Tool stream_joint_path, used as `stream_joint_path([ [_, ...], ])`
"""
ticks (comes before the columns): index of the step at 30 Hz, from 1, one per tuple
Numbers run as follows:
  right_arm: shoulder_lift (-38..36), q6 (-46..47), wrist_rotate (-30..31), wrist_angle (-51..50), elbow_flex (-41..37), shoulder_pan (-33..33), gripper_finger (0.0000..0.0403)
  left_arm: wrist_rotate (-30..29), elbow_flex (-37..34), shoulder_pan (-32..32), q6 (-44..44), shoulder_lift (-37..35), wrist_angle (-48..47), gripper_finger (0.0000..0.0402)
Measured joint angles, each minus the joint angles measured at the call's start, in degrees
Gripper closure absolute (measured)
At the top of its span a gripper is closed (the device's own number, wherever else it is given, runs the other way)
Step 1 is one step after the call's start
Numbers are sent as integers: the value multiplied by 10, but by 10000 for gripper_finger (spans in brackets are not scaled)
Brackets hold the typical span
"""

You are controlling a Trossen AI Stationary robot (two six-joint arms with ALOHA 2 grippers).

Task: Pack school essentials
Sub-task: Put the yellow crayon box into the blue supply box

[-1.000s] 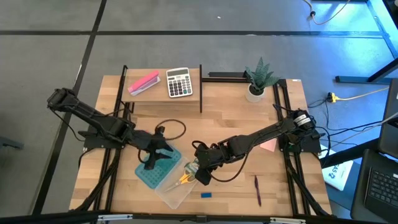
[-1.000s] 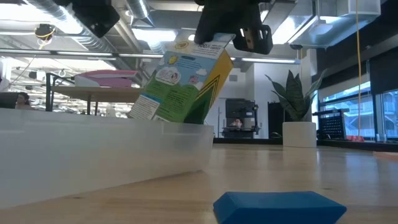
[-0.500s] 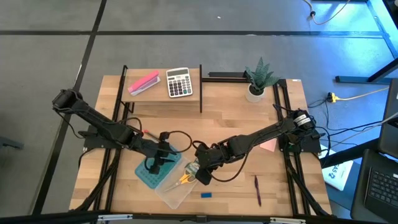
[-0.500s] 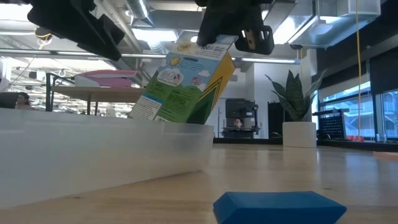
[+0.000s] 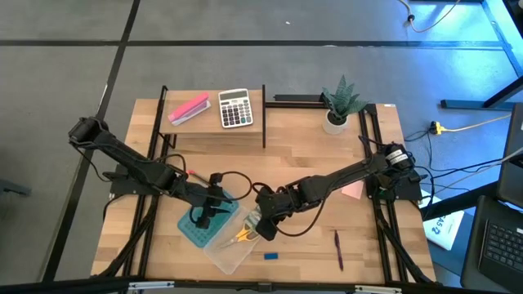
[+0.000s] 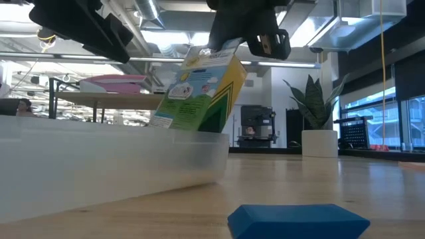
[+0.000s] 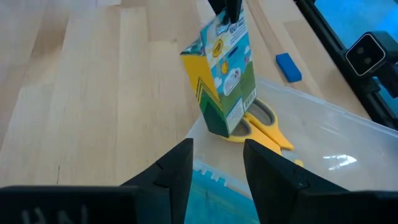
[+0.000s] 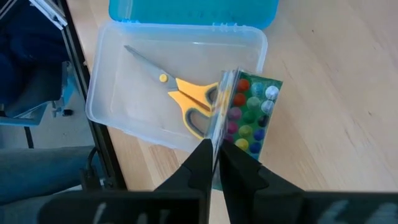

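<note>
The yellow-green crayon box (image 7: 222, 74) stands tilted with its lower end inside the clear plastic box (image 5: 231, 249), next to the yellow-handled scissors (image 7: 261, 129) lying in it. My right gripper (image 8: 217, 158) is above the crayon box and shut on its top; it also shows in the high view (image 5: 260, 220). My left gripper (image 7: 217, 168) is open and empty over the blue lid (image 5: 198, 231), pointing at the crayon box. The blue eraser (image 5: 270, 256) and the dark-red pen (image 5: 337, 249) lie on the table. I cannot make out the pencil for sure. My right gripper pinches the crayon box's upright top flap (image 8: 222, 106) between its two fingers, coming from above and pointing down. The box hangs tilted below the fingers (image 6: 206, 93), its lower end inside the clear box by the scissors' handles (image 7: 224, 132).
A raised shelf at the back holds a pink block (image 5: 189, 108) and a grey calculator (image 5: 235, 108). A potted plant (image 5: 337, 104) stands at the back right. A black cable (image 5: 233, 175) loops by my left arm. A pink sheet (image 5: 353, 190) lies under my right arm.
My left arm has reached a little toward the clear box and turned its gripper over the blue lid. My right gripper has kept its hold, and the crayon box has tipped to stand more upright in the clear box.
</note>
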Motion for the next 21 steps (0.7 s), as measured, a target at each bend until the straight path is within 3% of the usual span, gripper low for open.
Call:
stream_joint_path([
  [10,0,-31,-31,51,0,0,371,0,0,0,0,0,-2,266],
  [21,0,-47,-18,57,0,-2,370,0,0,0,0,0,-6,266],
])
